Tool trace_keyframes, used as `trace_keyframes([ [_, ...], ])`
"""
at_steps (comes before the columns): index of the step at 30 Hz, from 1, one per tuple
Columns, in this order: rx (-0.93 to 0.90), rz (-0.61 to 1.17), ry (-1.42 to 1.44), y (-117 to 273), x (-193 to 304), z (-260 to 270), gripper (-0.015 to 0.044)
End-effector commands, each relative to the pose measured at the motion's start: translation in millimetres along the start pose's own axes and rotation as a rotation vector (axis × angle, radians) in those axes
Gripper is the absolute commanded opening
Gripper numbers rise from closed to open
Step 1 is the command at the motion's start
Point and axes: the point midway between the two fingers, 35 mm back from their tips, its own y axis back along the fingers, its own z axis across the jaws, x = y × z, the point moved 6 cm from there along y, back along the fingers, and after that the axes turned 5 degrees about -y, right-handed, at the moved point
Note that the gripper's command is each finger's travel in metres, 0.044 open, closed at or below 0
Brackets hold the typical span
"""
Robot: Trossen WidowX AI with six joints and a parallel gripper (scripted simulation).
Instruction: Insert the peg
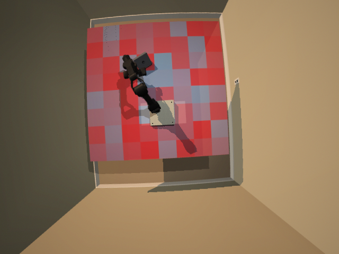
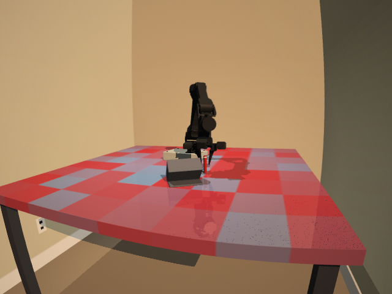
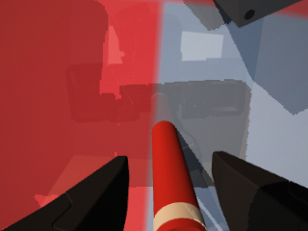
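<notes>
The red round peg point(image 2: 205, 168) point(image 3: 169, 178) with a cream band near its top stands upright on the table. It is hidden under the arm in the top view. My gripper point(image 2: 204, 162) point(image 3: 169, 165) points down around the peg, one finger on each side. The fingers are partly open, and the wrist view shows a gap between each finger and the peg. The dark grey sloped panel point(image 1: 144, 56) point(image 2: 184, 164) point(image 3: 274, 9) stands close beside the peg. Its small round hole point(image 1: 143, 62) point(image 3: 249, 14) shows in its face.
The arm reaches over from its base on an off-white plate point(image 1: 155, 120) point(image 2: 169, 155). The panel's block is the nearest obstacle to the gripper. The checkered table point(image 1: 131, 150) point(image 2: 158, 202) carries the arm's shadow.
</notes>
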Motion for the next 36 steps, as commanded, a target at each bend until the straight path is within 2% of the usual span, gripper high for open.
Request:
trace_keyframes([
  [1,-0.001,-0.001,0.000,0.4,-0.1,0.1,0.0072],
  [2,-0.001,-0.001,0.000,0.4,-0.1,0.1,0.0046],
  [9,-0.001,-0.001,0.000,0.4,-0.1,0.1,0.0000],
  [15,-0.001,0.000,-0.001,10.0,-1.4,0.6,0.0000],
  [31,-0.001,0.009,-0.004,77.2,0.0,-2.6,0.0000],
  [36,-0.004,0.007,-0.008,79.7,1.1,-4.5,0.0000],
])
